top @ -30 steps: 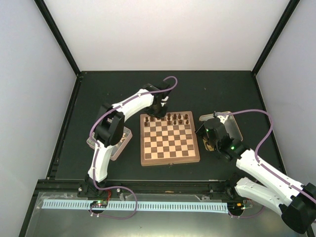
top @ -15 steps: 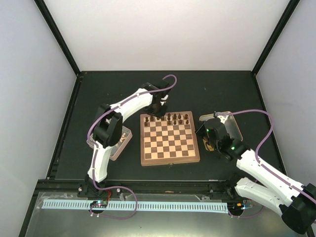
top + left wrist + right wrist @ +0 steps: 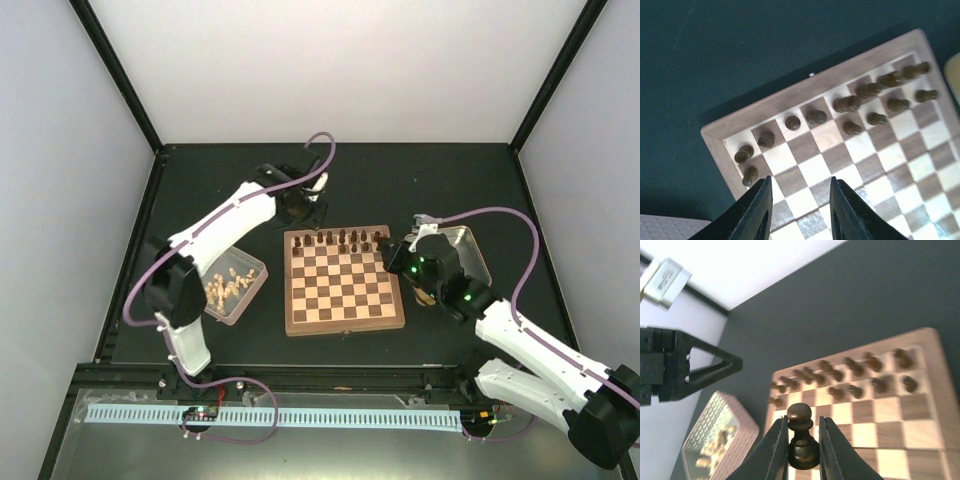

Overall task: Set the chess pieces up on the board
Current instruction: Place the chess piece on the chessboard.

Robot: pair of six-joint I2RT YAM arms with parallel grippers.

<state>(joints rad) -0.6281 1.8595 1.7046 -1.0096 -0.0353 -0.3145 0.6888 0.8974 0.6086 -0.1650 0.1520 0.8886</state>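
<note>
The board lies mid-table. Several dark chess pieces stand in its two far rows; they also show in the left wrist view and the right wrist view. My right gripper hovers over the board's right edge, shut on a dark pawn held upright between the fingers. My left gripper is open and empty, raised beyond the board's far-left corner; its fingers frame the board's left squares.
A pink tray with cream-coloured pieces sits left of the board and shows in the right wrist view. A metal tray sits right of the board, partly behind my right arm. White walls enclose the dark table.
The left arm swung left and back from the board's far-left corner, uncovering the pink tray. The right gripper moved left from the metal tray to the board's right edge.
</note>
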